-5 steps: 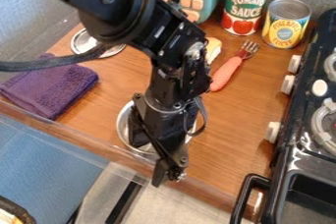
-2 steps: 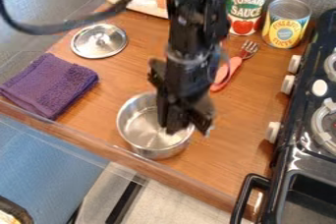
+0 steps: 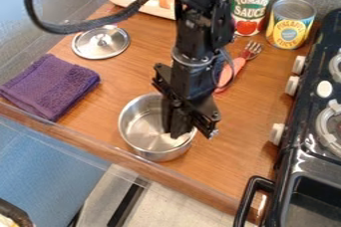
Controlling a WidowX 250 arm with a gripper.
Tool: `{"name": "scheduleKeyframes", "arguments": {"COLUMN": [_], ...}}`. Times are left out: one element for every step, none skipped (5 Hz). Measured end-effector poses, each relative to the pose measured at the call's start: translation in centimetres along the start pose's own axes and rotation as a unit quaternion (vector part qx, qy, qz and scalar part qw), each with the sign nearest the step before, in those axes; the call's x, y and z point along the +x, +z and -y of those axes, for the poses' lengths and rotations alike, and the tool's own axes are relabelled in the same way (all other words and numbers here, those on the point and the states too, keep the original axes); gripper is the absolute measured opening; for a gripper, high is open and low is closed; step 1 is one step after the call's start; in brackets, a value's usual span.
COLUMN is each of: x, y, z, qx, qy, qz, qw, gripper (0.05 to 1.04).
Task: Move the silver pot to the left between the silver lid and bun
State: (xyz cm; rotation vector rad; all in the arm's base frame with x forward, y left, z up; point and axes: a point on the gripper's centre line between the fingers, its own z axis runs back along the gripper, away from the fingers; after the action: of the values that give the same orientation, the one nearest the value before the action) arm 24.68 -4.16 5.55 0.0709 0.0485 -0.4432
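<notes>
The silver pot [image 3: 145, 127] stands upright on the counter [image 3: 230, 159], close to the near edge and well apart from the silver lid [image 3: 100, 43]. The black arm [image 3: 194, 34] comes in from above, and its claw [image 3: 190, 130] hangs over the right part of the pot, hiding some of the rim and the inside. The claw is closing, but whether it has hold of the rim, I cannot tell. A pale patch inside the pot, right beside the claw, is hard to make out.

The lid lies near the counter's left edge, towards the back, knob up, with the arm's cable [image 3: 75, 29] passing close to its far rim. A folded purple towel [image 3: 50, 85] sits at the near left corner.

A fork with an orange handle [image 3: 230, 74] lies right of the arm – part of the handle is behind the arm and its cable. Two cans, tomato sauce [image 3: 250, 7] and pineapple [image 3: 290, 26], stand at the back right corner. At the back edge is a white and teal toy [image 3: 138, 6], cut off above and partly covered by the arm – the black stove [image 3: 309, 156] along the right edge is cut off too
</notes>
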Motion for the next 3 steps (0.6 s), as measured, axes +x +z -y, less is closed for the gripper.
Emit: {"name": "scheduleKeyframes", "arguments": {"x": [-0.83, -1.04, -1.00], "y": [-0.90, -0.81, -0.92], "z": [0.99, 1.24, 1.07], "qx": [0.002, 0.004, 0.012], "qy": [-0.022, -0.022, -0.018], "qz": [-0.009, -0.001, 0.003], "qw": [0.9997, 0.9998, 0.9998], "gripper": [0.496, 0.810, 1.008]}}
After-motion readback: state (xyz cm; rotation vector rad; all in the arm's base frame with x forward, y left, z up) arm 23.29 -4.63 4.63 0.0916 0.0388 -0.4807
